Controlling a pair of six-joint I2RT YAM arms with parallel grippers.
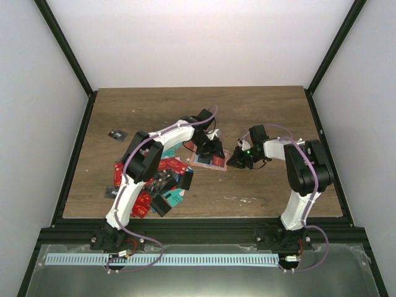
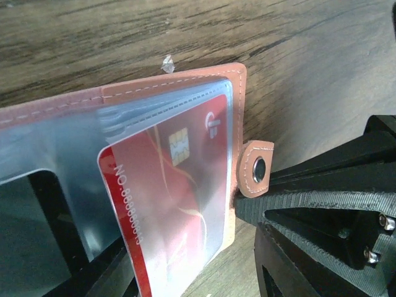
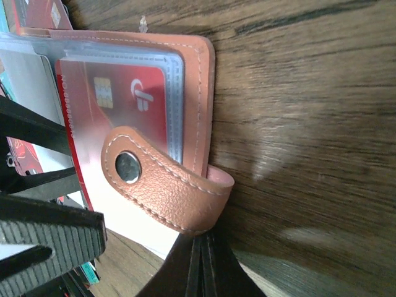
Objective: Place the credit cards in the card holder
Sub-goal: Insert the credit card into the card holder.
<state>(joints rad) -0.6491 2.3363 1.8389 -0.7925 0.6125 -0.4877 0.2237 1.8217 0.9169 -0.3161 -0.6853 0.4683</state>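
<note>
The salmon-pink card holder lies open on the table between the two grippers. A red credit card with a chip sits inside one of its clear sleeves, also seen in the right wrist view as the red card. My left gripper is over the holder, open, its fingers standing either side of the sleeved card. My right gripper is shut on the holder's snap strap at the holder's right edge. Its fingers show in the left wrist view beside the strap.
A heap of loose credit cards, a mix of red, black and teal ones, lies under the left arm at the front left. A single black card lies apart at the far left. Dark frame rails run along the table's edges.
</note>
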